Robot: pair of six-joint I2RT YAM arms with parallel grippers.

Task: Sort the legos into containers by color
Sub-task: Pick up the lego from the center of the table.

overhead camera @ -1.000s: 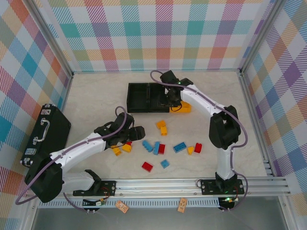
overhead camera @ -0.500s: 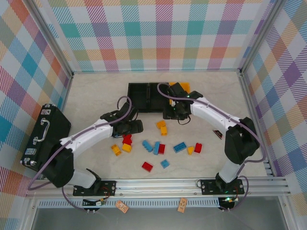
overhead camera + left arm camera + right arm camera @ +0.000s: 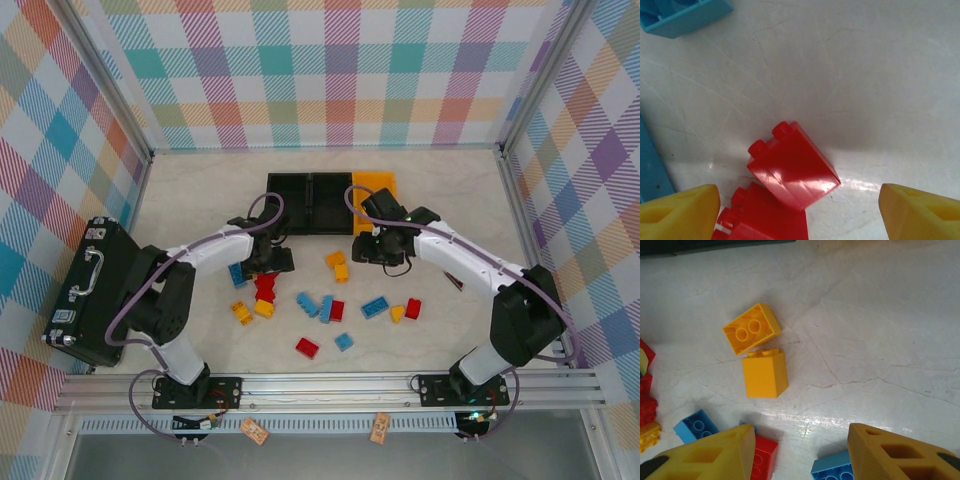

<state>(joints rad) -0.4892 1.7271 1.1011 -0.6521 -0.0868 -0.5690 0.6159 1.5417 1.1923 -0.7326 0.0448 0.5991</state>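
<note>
Our left gripper (image 3: pixel 799 210) and right gripper (image 3: pixel 800 455) gape empty. The red brick (image 3: pixel 792 170) looks light, rigid, slick; we would pinch its flat sides.

The legos (image 3: pixel 765 374) I'm looking at are red, blue and yellow-orange, on a cream worktop (image 3: pixel 450 200) with faint grey veining, and the walls (image 3: pixel 330 70) are pastel plaid. Two containers (image 3: pixel 312 200) are black, and the one towards the right edge is yellow-orange. My arms (image 3: pixel 200 255) are white with black joints, the fingers (image 3: pixel 895 455) yellow, the suitcase (image 3: pixel 120 290) black.
</note>
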